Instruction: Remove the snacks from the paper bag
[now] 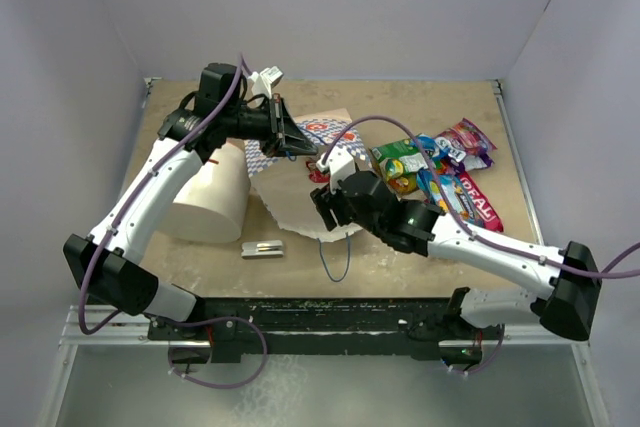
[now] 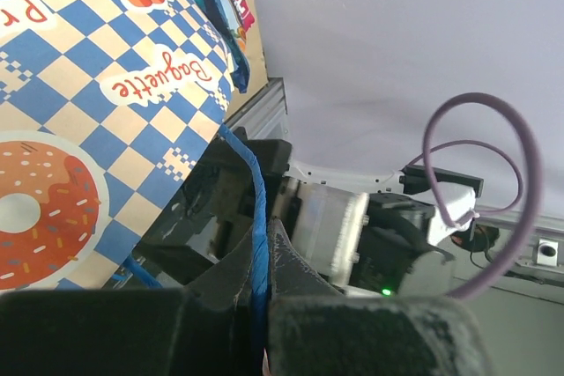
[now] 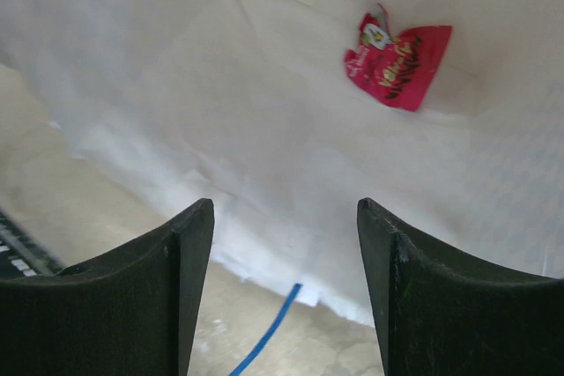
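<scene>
The paper bag (image 1: pixel 290 192) lies on the table with its mouth towards the arms, and its blue-checkered side (image 2: pixel 79 129) takes up the left part of the left wrist view. My left gripper (image 1: pixel 296 139) is shut on the bag's blue string handle (image 2: pixel 257 217) and holds the upper edge up. My right gripper (image 1: pixel 323 205) is open at the bag's mouth with nothing between its fingers (image 3: pixel 189 253). In the right wrist view, one red snack packet (image 3: pixel 397 55) lies deep inside on the cream lining (image 3: pixel 220 85). Several snacks (image 1: pixel 445 172) lie in a pile on the table to the right of the bag.
A white cylinder (image 1: pixel 210 192) lies left of the bag under my left arm. A small grey clip (image 1: pixel 262 247) rests near the front edge. The bag's other blue string handle (image 1: pixel 335 257) trails loose on the table in front of the mouth.
</scene>
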`<control>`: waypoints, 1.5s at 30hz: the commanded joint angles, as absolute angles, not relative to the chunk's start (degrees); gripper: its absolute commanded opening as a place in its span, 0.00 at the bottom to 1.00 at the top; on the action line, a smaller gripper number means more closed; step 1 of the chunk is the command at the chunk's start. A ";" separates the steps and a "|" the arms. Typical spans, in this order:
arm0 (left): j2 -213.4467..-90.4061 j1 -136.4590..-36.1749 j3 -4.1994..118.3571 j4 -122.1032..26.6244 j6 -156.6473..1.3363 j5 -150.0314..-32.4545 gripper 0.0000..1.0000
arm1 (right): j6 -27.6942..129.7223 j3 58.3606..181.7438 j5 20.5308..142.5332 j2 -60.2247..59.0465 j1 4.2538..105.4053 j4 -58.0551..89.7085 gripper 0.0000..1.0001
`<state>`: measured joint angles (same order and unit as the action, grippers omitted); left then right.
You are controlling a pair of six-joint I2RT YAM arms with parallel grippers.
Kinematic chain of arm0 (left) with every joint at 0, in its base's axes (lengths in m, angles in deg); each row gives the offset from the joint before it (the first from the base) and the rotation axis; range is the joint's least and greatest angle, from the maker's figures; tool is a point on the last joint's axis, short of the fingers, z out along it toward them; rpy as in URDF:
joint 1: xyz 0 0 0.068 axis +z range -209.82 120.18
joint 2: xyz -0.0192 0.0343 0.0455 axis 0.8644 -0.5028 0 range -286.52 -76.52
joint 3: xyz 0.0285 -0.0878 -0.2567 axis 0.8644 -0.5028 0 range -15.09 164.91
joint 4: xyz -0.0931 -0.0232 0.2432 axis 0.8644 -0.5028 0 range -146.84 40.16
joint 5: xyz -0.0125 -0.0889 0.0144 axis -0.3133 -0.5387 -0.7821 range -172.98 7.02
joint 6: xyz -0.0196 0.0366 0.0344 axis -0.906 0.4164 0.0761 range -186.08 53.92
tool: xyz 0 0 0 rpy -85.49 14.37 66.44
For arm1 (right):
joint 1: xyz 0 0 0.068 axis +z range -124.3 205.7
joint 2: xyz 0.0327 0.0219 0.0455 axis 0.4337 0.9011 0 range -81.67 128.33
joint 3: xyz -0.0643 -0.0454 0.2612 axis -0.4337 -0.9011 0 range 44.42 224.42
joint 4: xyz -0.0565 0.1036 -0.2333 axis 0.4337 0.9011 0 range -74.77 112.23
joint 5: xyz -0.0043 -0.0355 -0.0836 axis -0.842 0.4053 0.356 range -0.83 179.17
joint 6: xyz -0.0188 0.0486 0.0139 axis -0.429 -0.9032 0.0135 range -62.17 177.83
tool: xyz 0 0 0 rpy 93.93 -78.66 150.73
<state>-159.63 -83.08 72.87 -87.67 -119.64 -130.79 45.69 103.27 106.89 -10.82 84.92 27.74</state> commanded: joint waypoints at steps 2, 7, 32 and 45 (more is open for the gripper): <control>-160.43 -82.68 76.93 -87.08 -120.67 -131.02 0.00 | 56.28 96.03 113.01 -10.59 84.74 8.24 0.70; -160.90 -82.65 77.87 -87.06 -122.24 -131.67 0.00 | 61.85 93.26 110.91 -5.21 84.70 1.90 0.74; -158.29 -82.67 79.19 -92.56 -123.34 -128.73 0.00 | 60.99 113.35 117.13 29.98 74.37 -7.11 0.78; -158.27 -82.72 79.97 -94.75 -121.84 -128.72 0.00 | 57.82 122.27 116.44 39.70 70.10 -0.16 0.77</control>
